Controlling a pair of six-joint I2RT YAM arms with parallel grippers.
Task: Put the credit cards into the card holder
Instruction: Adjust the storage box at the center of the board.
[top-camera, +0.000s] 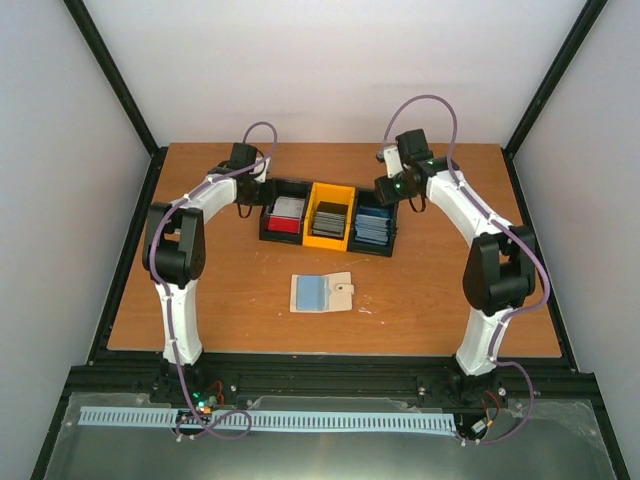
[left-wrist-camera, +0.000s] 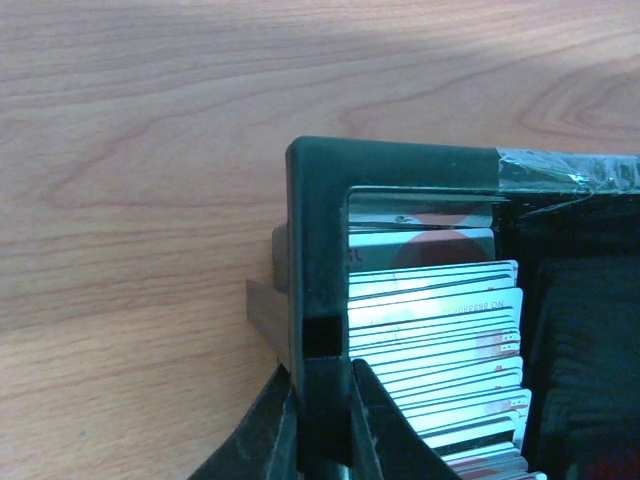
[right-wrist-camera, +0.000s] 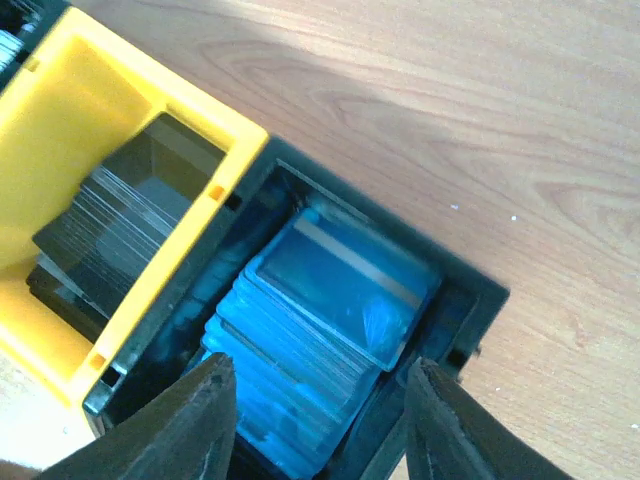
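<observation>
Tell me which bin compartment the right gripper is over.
The black end compartment with blue cards; the right gripper hangs open above it. The yellow neighbour holds dark cards.

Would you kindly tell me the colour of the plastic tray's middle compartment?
Middle compartment: yellow, clearest in top external view.

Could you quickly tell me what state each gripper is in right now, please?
Left gripper: closed on the side wall of the black bin tray.
Right gripper: open, empty, over the blue cards.
</observation>
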